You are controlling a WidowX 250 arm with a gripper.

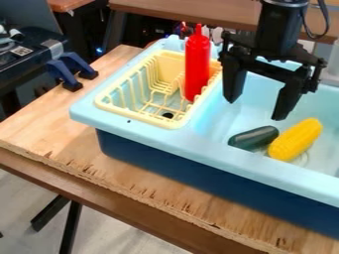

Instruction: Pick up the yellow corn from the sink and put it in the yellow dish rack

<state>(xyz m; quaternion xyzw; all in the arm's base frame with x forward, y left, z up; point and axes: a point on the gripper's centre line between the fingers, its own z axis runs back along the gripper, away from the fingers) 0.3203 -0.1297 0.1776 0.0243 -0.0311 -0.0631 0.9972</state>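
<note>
Nearest, the desk's (132,184) front edge; on it, a blue sink (218,153). Yellow corn (296,139) and a dark green vegetable (254,138) lie near its front rim, below the wide-open, empty pincer (255,110); a red bottle (197,64) stands in the yellow rack (171,124) at its left end

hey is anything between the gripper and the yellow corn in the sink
Nothing visible stands between the gripper and the corn; the dark green vegetable lies beside it, and the red bottle is in the rack.

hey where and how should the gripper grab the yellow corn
Probably from above, pinching the yellow corn across its narrow width, at the middle or slightly toward the far end: it lies lengthwise, long and rounded, with the dark green vegetable close beside its near end.
</note>
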